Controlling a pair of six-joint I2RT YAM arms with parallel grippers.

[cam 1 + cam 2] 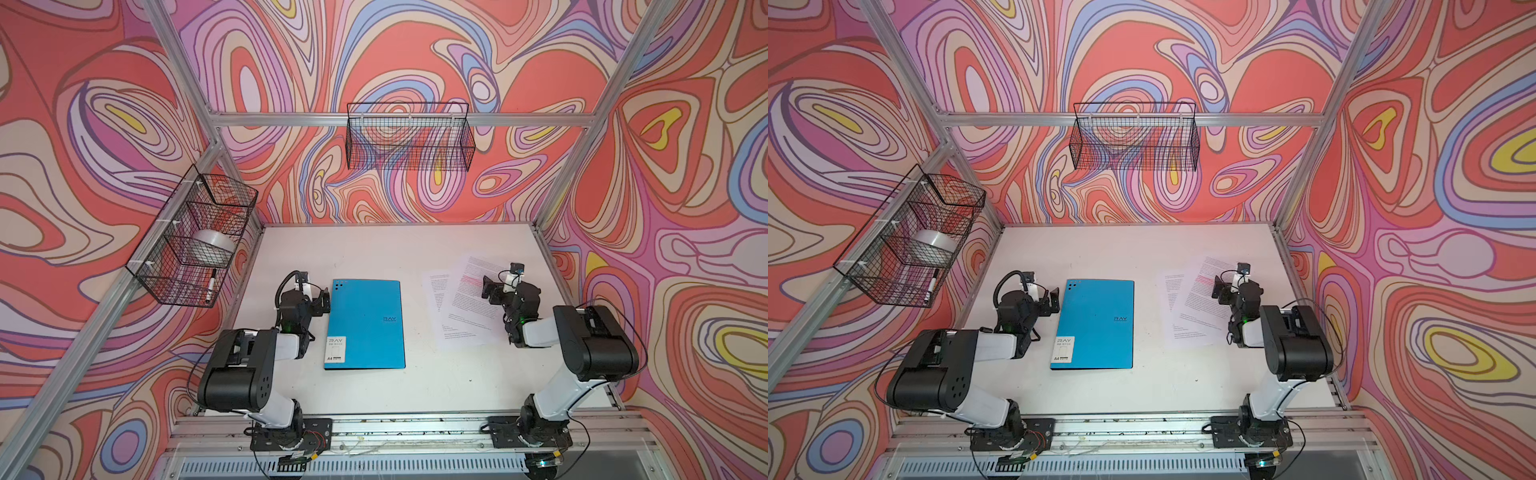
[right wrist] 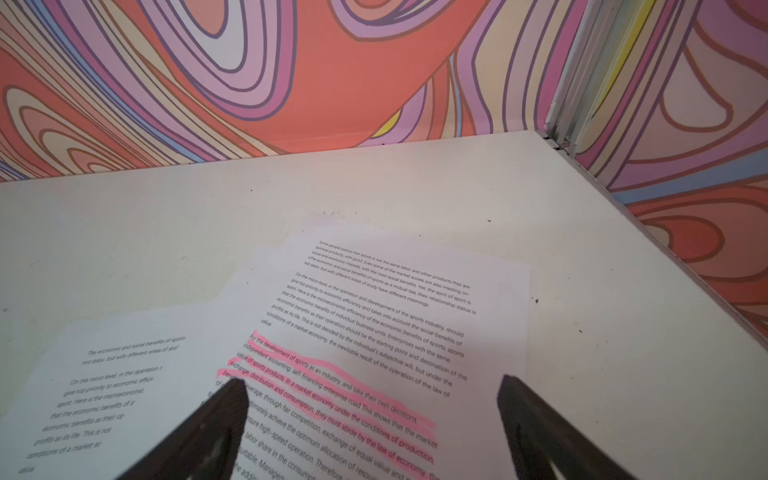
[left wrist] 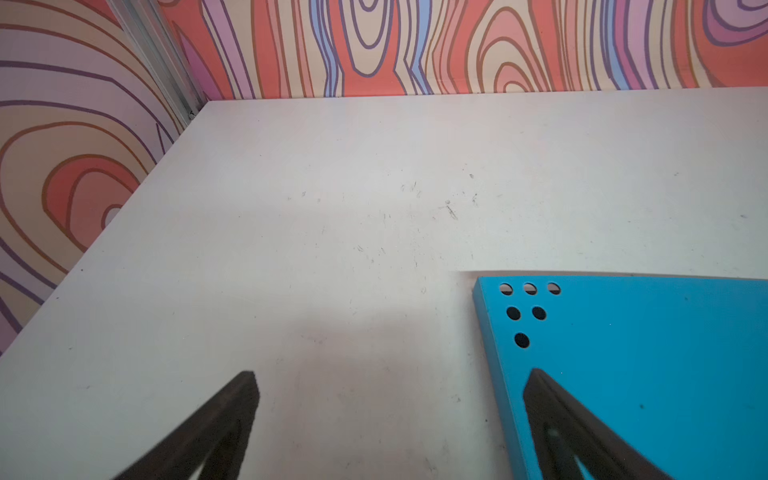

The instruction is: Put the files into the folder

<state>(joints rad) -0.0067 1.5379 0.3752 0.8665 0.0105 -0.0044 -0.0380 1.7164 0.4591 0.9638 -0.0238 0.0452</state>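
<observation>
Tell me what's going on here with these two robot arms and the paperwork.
The blue folder lies closed and flat on the white table. The files, loose overlapping printed sheets with some lines highlighted pink, lie to its right, apart from it. The left gripper stands open at the folder's far left corner. The right gripper stands open over the files. Neither holds anything, so no sheet has gone into the folder yet.
</observation>
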